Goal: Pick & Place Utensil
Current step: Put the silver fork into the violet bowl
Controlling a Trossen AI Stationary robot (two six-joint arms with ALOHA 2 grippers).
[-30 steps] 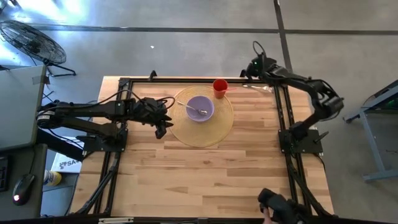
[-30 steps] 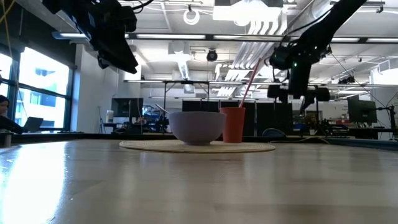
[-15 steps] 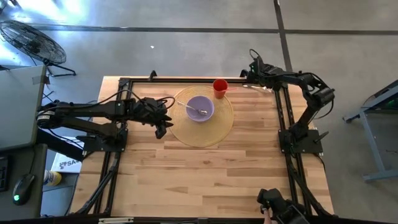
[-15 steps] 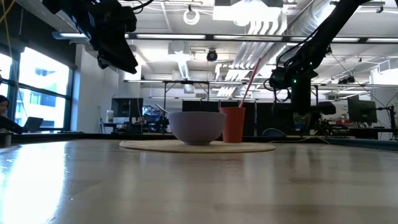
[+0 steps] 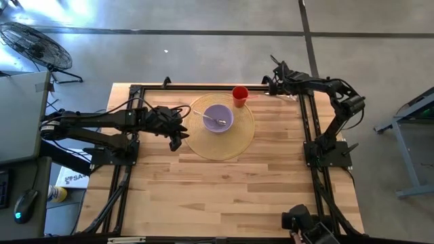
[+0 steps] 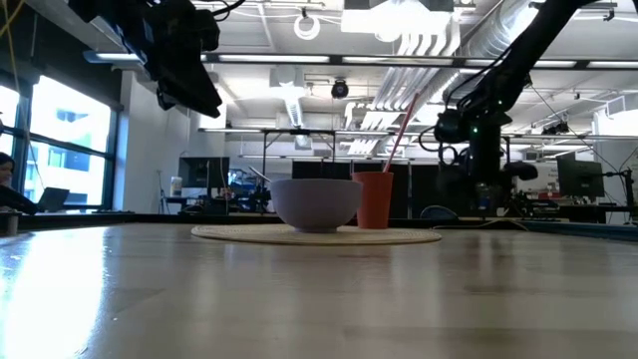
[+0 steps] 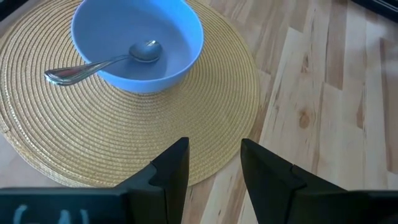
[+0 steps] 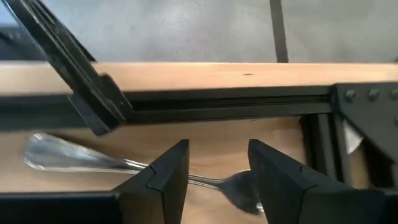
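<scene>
The right tool [image 8: 211,171], fingers apart, hovers above a fork [image 8: 124,167] lying flat at the desk's [image 5: 224,183] one o'clock corner, beside the black frame rail [image 8: 217,106]. A slightly off descent could likely strike the rail or skid the thin handle away. The left tool [image 7: 211,165], also spread, waits at the placemat's [image 7: 124,137] nine o'clock edge.

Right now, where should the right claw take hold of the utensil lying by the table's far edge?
Across the thin neck of the utensil, coming straight down. It lies flat on the table, and the open right claw must still turn to straddle that narrow part.
</scene>
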